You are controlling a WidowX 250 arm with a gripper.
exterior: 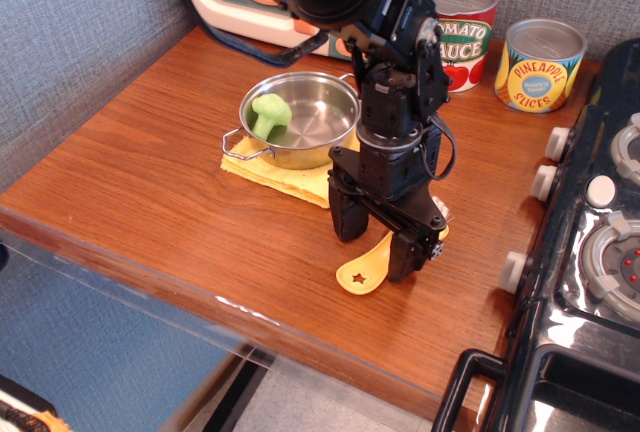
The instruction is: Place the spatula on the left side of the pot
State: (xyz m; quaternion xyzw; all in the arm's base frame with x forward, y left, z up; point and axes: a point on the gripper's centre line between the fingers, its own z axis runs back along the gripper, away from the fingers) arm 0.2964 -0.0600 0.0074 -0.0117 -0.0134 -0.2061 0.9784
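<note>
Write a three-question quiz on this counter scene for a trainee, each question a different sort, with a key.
1. True or false: the gripper stands over the spatula.
2. What lies inside the pot? A) broccoli B) a can C) nothing
3. Fill in: the pot sits on a yellow ____.

Key:
1. True; its fingers straddle the spatula's handle, which is not yet lifted.
2. A, the green broccoli.
3. Cloth.
</note>
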